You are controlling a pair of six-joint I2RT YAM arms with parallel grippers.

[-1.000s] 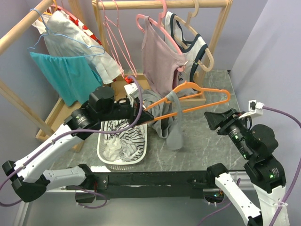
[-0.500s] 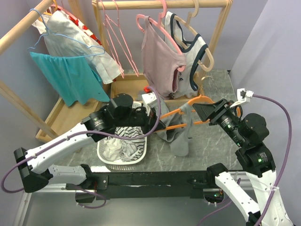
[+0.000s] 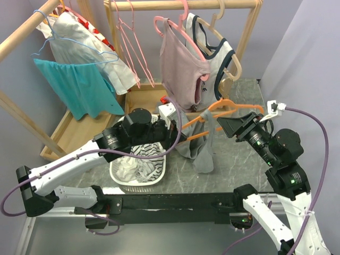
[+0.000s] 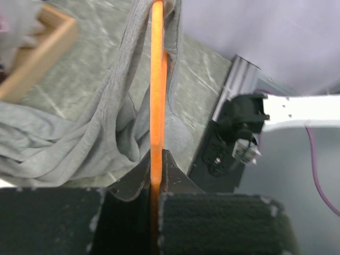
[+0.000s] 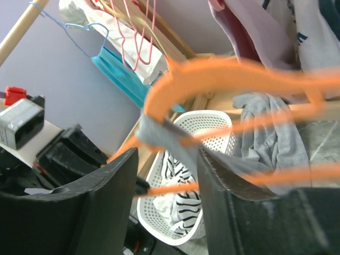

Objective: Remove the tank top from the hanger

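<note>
An orange hanger [image 3: 226, 108] is held level over the table, with a grey tank top [image 3: 204, 154] drooping from it by one strap. My left gripper [image 3: 179, 139] is shut on the hanger's lower bar; in the left wrist view the orange bar [image 4: 156, 79] runs straight out of the closed gripper [image 4: 155, 164], grey cloth [image 4: 106, 122] draped beside it. My right gripper [image 3: 224, 125] stands open at the hanger's right half. In the right wrist view the hanger's curved shoulder [image 5: 212, 79] and the grey strap [image 5: 159, 130] cross just ahead of the open gripper [image 5: 167, 154].
A white basket [image 3: 119, 172] with striped clothes sits below the left gripper. Behind stands a wooden rack [image 3: 180, 5] with a pink top [image 3: 180, 69], a white navy-trimmed top [image 3: 220, 56], empty pink hangers [image 3: 133, 48] and a teal garment [image 3: 77, 85].
The left arm carried the hanger and tank top rightward. The right gripper swung left and up to the hanger's right half. The hanger also came down slightly.
</note>
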